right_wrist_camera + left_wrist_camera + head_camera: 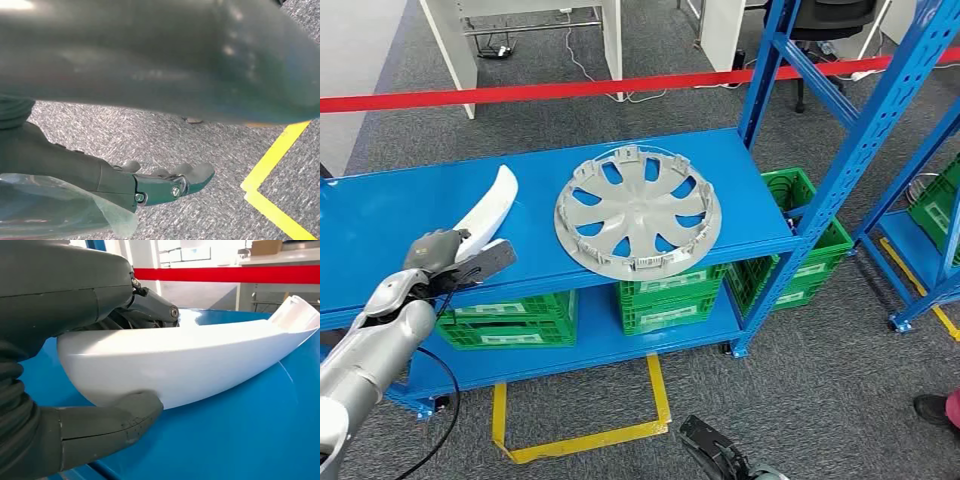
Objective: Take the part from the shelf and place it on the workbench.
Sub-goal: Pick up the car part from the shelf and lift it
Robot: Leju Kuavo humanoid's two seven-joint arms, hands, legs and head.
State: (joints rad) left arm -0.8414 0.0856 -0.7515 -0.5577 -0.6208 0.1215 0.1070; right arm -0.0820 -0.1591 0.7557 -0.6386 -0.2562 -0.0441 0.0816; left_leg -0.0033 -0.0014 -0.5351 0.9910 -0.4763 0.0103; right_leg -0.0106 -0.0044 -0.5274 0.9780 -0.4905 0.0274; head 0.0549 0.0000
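A long curved white part [492, 205] lies on the blue shelf top [380, 215], toward its left end. My left hand [460, 258] grips the part's near end. The thumb [124, 420] presses one side of the white part [196, 360], and the dark fingers [151, 302] lie along the other side. The part still rests on the shelf. My right hand [712, 450] hangs low over the carpet, and its fingers [170, 185] are stretched out with nothing in them.
A grey wheel cover [637, 212] lies on the same shelf, right of the part. Green crates [671, 295] stand on the lower shelf. Blue uprights [848, 150] rise at the right. A red barrier tape [546, 92] runs behind, and yellow floor tape [584, 435] marks the carpet.
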